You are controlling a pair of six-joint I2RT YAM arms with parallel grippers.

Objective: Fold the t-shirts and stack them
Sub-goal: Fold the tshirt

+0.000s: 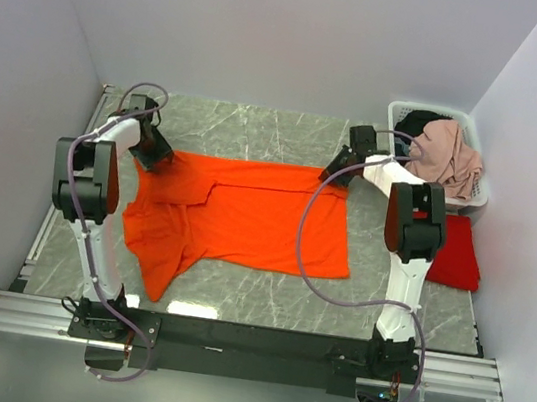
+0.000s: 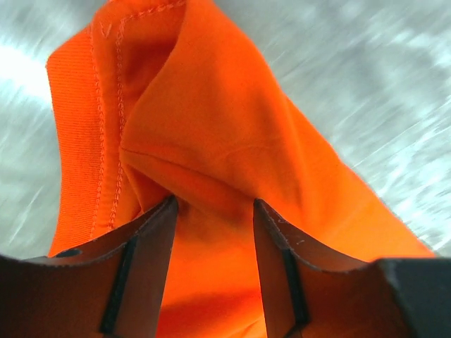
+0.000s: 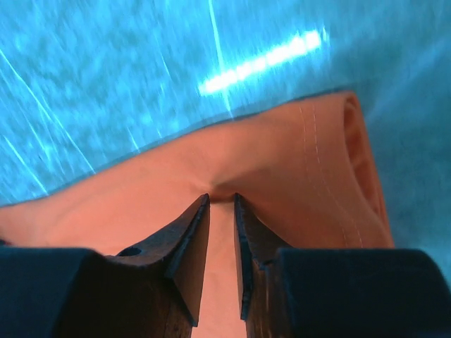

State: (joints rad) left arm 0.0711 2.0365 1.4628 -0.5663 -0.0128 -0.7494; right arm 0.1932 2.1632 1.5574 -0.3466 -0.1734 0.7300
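The orange t-shirt (image 1: 246,213) lies spread across the middle of the marble tabletop (image 1: 259,129), rumpled on its 9 o'clock side, with 1 flap trailing off toward 7 o'clock.

The left tool (image 1: 152,150) sits on the shirt's 10 o'clock corner. Its wrist cam shows a thick ridge of orange cloth with a stitched hem bunched up between its fingers (image 2: 151,239). The jaws are about halfway apart but packed with fabric, so I'd call that grasping the shirt.

The right tool (image 1: 335,174) is on the 2 o'clock corner. Here the jaws are nearly together and a thin edge of the same shirt is pinched right at the tips, with the cloth puckering there. So it's clamped onto the shirt too.

The red t-shirt (image 1: 458,255) is off at 3 o'clock, well apart from both tools. The right arm covers its near side, so I can't tell how it's folded.

A white basket (image 1: 395,114) at 1 o'clock holds a pink garment (image 1: 448,152) and a black garment (image 1: 420,121), both just lumps from here.

The right arm's cable (image 1: 302,236) loops over the orange shirt's 3 o'clock side. The tabletop is smeared in both wrist views. The right one also has a heavy blue cast, so the shirt looks salmon there.
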